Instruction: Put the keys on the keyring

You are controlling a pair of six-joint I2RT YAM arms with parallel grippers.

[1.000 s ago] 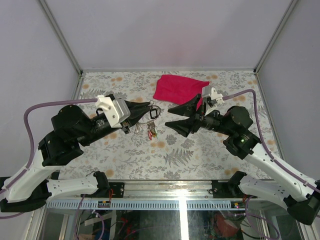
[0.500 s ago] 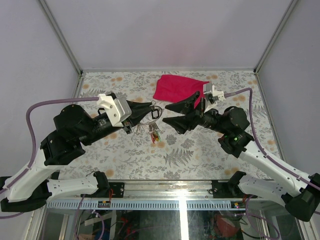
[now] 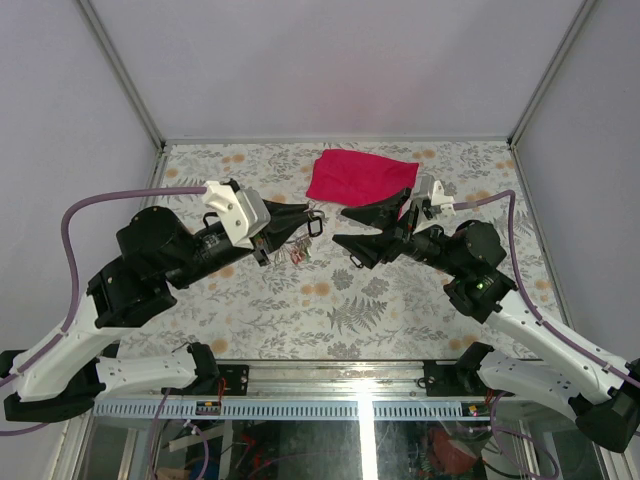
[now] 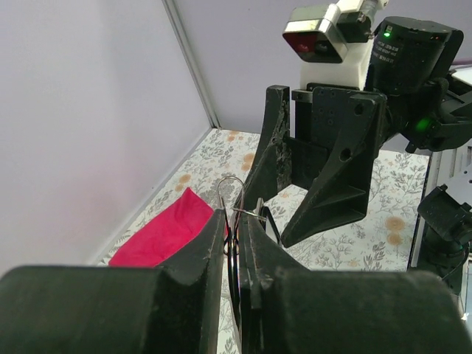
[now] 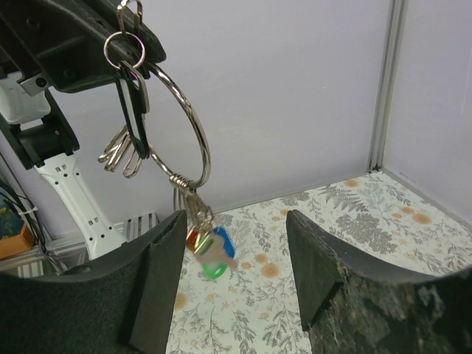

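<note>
My left gripper (image 3: 305,221) is shut on the keyring (image 3: 314,224), a silver wire ring held above the table. In the left wrist view the ring's wire (image 4: 234,251) runs edge-on between the closed fingers (image 4: 206,243). In the right wrist view the keyring (image 5: 181,179) hangs from the left gripper (image 5: 81,37), with a black tag (image 5: 133,110) and a bunch of keys (image 5: 210,247) with red, green and blue tags dangling, blurred. The keys (image 3: 296,256) also show in the top view. My right gripper (image 3: 347,226) is open and empty, facing the ring, its fingers (image 5: 166,243) still short of the keys.
A red cloth (image 3: 358,175) lies flat at the back of the floral-patterned table (image 3: 330,310); it also shows in the left wrist view (image 4: 166,232). Grey walls with metal posts enclose the table on three sides.
My left gripper has shifted a little right and back with the keyring, and the hanging keys have swung. My right gripper has moved slightly back and stayed open.
</note>
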